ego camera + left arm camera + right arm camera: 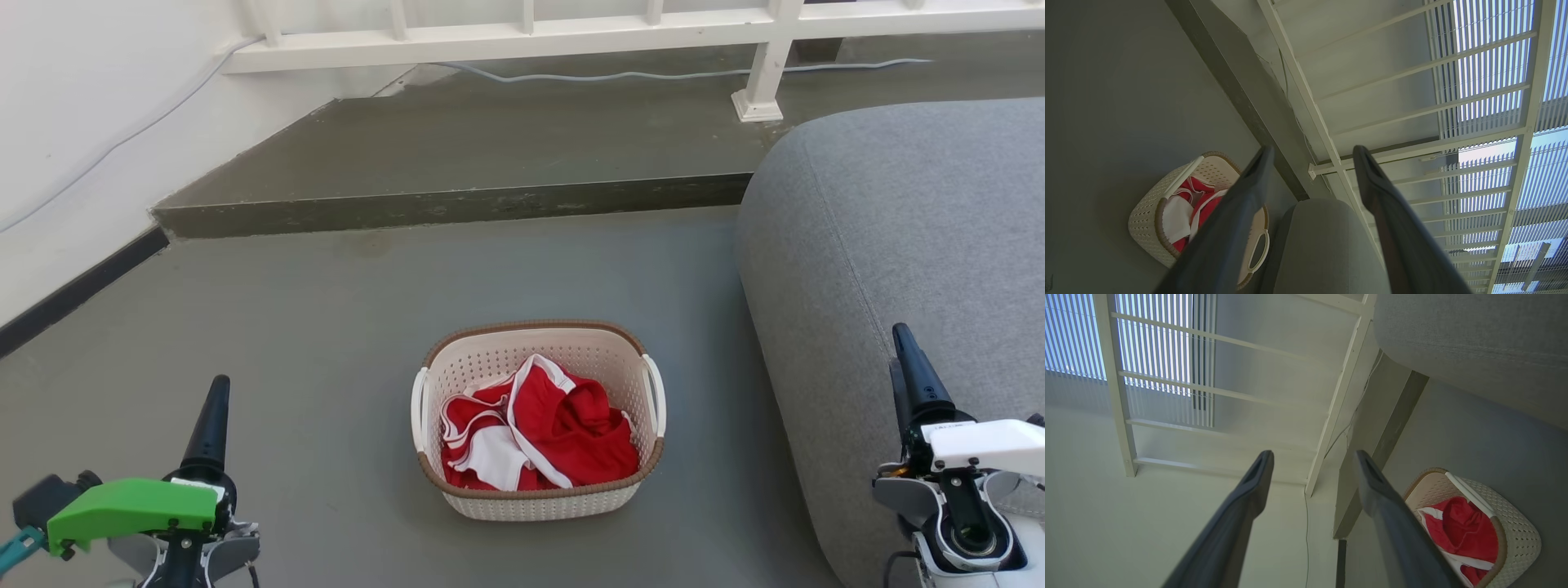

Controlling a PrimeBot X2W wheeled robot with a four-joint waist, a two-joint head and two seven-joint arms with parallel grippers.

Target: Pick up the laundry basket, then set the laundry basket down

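Head view: laundry basket (539, 501) sits between both spread jaws.

Matte grey floor (326, 327) ahead of left claw (214, 408). Grey fabric sofa (898, 229) right next to right claw, extends ahead of it. White wall (73, 122) off to the left of left claw, black skirting (82, 286) along its foot. Further ahead of both claws: darker raised step (490, 147), front edge scuffed. Beyond it a white railing (522, 33); its post (763, 82) stands on the step, with a pale cable (620, 76) lying along the step. Left wrist view: slatted screen (1486, 61) past the left claw, daylight and blue sky showing through.
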